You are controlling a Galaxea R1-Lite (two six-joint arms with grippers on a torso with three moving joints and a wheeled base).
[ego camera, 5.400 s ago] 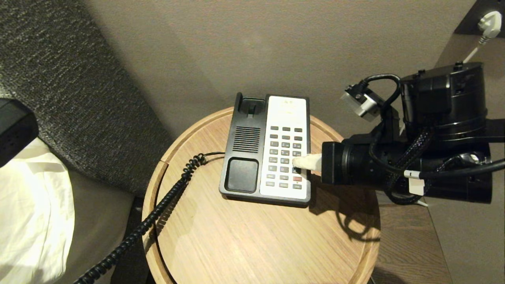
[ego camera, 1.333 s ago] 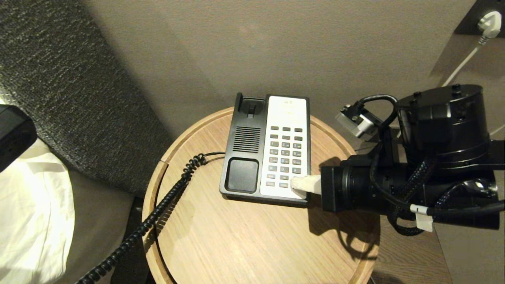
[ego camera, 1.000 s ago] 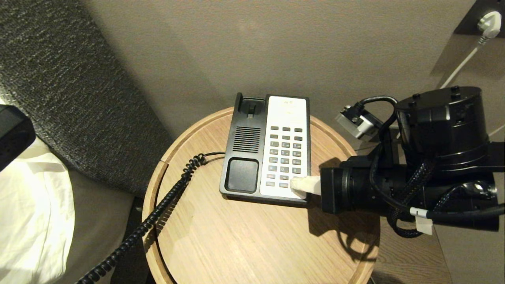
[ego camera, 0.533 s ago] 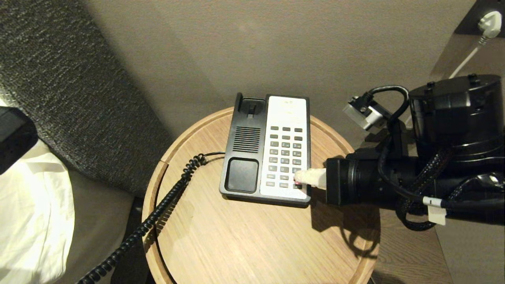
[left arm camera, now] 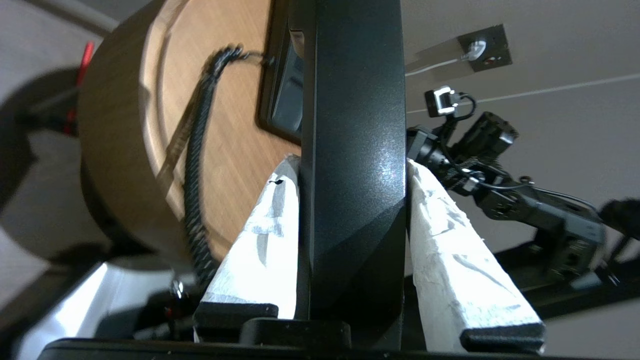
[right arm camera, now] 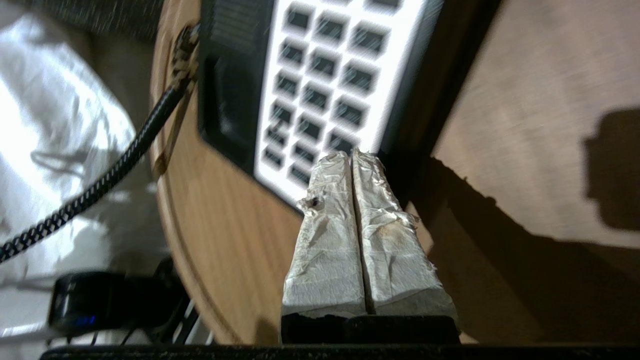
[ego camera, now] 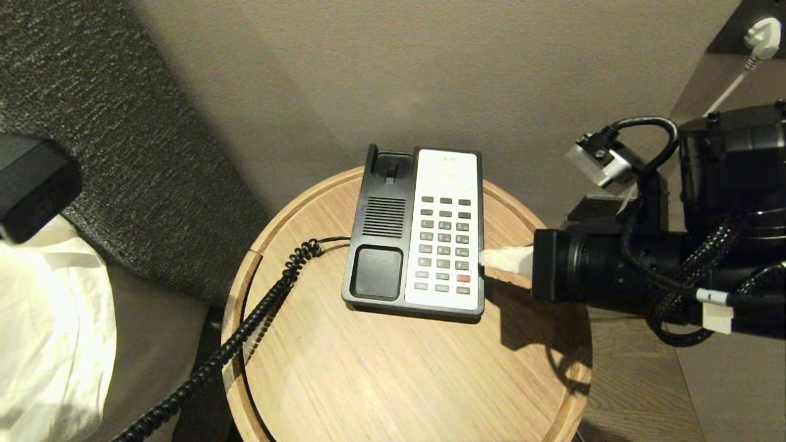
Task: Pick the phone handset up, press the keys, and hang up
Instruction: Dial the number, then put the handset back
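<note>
Room: a beige wall behind; a dark woven panel [ego camera: 123, 153] on the left with white bedding [ego camera: 49, 331] below it; a white plug in a socket [ego camera: 761, 31] at the far upper right.
Surface: a round wooden side table [ego camera: 381, 368] with a raised rim, set close to the wall.
Phone base [ego camera: 417, 233]: black and cream, lying flat on the far half of the table; cradle empty on its black side; rows of dark keys and one red key on the cream panel.
Coiled cord [ego camera: 258, 319]: black; runs from the base's left edge over the table rim and down toward the lower left.
Phone handset [left arm camera: 352, 150]: off the base, up at the left beside the bedding; the left gripper [left arm camera: 350, 170] pinches it, one white-wrapped finger on each side of the black body.
Right gripper [ego camera: 485, 258]: fingers [right arm camera: 330, 220] pressed together into one white point; tip just off the right edge of the base, level with the lower key rows; the arm reaches in from the right and throws a shadow on the table.
</note>
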